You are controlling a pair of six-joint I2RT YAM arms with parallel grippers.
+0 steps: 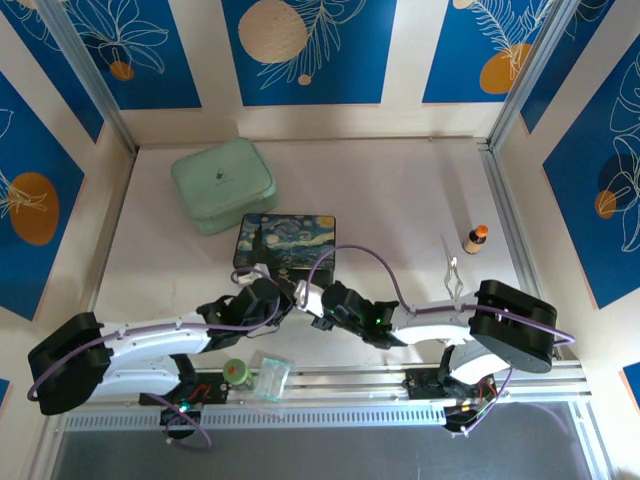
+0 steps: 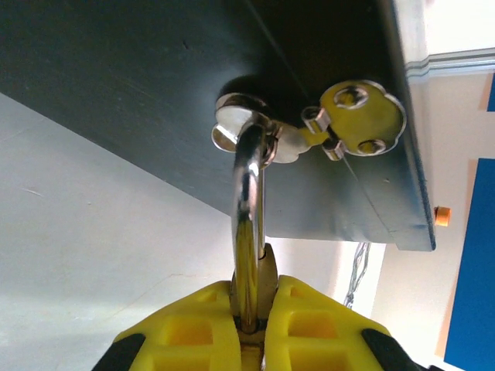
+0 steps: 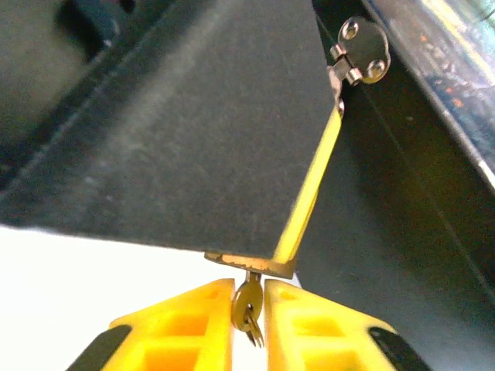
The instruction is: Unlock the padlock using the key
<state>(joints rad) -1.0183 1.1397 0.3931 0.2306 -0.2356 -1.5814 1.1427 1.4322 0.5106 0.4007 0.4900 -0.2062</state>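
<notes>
The painted box (image 1: 285,240) sits mid-table, and both grippers meet at its near side. The padlock (image 2: 267,272) hangs by its silver shackle (image 2: 249,193) from the box's hasp (image 2: 352,116). My left gripper (image 2: 259,290) is shut on the brass padlock body from below. In the right wrist view the padlock's brass bottom edge (image 3: 251,264) shows, with the key (image 3: 249,303) stuck into it. My right gripper (image 3: 249,290) is closing its yellow fingers (image 3: 193,317) on the key's round head. From above, the left gripper (image 1: 288,296) and right gripper (image 1: 322,300) nearly touch.
A mint-green case (image 1: 222,183) lies behind the box to the left. Silver scissors (image 1: 453,275) and a small brown bottle (image 1: 476,238) sit at the right. A clear plastic tub (image 1: 270,378) and a green-capped item (image 1: 236,371) rest by the near rail.
</notes>
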